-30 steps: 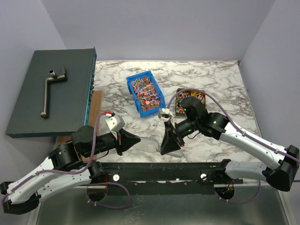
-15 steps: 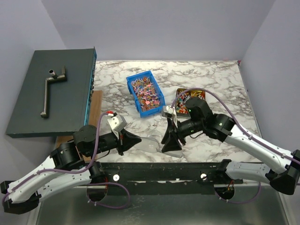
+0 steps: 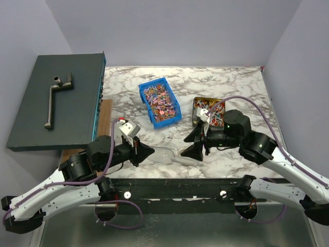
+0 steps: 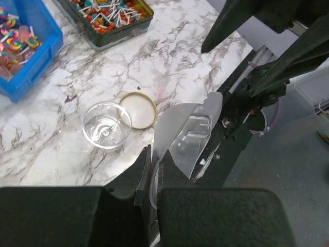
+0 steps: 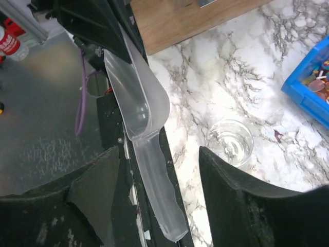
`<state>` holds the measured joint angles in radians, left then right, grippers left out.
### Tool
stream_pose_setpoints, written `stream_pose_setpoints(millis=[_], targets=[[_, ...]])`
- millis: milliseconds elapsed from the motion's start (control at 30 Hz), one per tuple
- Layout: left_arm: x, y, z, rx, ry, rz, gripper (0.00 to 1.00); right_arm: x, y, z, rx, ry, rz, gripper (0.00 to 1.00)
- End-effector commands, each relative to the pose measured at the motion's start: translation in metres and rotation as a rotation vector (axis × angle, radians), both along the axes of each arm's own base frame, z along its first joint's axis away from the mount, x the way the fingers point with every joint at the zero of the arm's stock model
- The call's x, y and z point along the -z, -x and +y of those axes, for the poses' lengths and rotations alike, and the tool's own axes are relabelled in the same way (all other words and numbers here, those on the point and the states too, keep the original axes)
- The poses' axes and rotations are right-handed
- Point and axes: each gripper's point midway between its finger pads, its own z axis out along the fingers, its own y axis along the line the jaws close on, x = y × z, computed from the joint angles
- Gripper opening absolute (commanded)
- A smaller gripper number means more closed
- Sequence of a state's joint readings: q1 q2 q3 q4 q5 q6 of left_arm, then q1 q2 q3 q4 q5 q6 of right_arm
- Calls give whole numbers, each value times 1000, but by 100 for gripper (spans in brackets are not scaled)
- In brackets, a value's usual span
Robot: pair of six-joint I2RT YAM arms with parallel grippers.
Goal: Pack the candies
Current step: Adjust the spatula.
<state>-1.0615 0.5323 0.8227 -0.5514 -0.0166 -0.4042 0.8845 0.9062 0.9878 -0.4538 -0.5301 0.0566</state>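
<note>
The candies fill a blue bin (image 3: 160, 102) and an open tin (image 3: 208, 109); both also show in the left wrist view, bin (image 4: 20, 46) and tin (image 4: 108, 15). My left gripper (image 3: 149, 151) is shut on the rim of a clear plastic scoop (image 3: 172, 155), which points right along the table's front edge and is empty. My right gripper (image 3: 191, 145) is open, its fingers wide on either side of the scoop's handle (image 5: 157, 195) without touching it. A clear glass jar (image 4: 107, 125) stands beside its gold lid (image 4: 138, 109). The jar (image 5: 230, 143) is empty.
A dark grey box (image 3: 56, 100) with a metal crank on top stands at the left, a wooden board (image 3: 105, 117) beside it. The black mounting rail (image 3: 180, 186) runs along the near edge under the scoop.
My right gripper has opened around the scoop handle. My left gripper keeps the scoop and has turned slightly.
</note>
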Motion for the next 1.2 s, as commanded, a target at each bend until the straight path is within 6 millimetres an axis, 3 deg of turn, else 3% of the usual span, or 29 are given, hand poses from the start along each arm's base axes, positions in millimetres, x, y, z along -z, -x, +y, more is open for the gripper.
stream_pose_setpoints(millis=[0, 167, 533, 800, 1167], targets=[[0, -11, 10, -132, 4, 82, 0, -2, -18, 0, 98, -11, -30, 70], [1, -10, 13, -178, 37, 161, 0, -1, -14, 1, 63, -23, -56, 81], [1, -9, 25, -259, 87, 238, 0, 20, -22, 10, -5, 18, -194, 80], [4, -6, 33, -291, 92, 286, 0, 23, 3, 41, -49, 75, -430, 81], [3, 3, 45, -297, 101, 313, 0, 22, -1, 47, 36, 109, -616, 80]])
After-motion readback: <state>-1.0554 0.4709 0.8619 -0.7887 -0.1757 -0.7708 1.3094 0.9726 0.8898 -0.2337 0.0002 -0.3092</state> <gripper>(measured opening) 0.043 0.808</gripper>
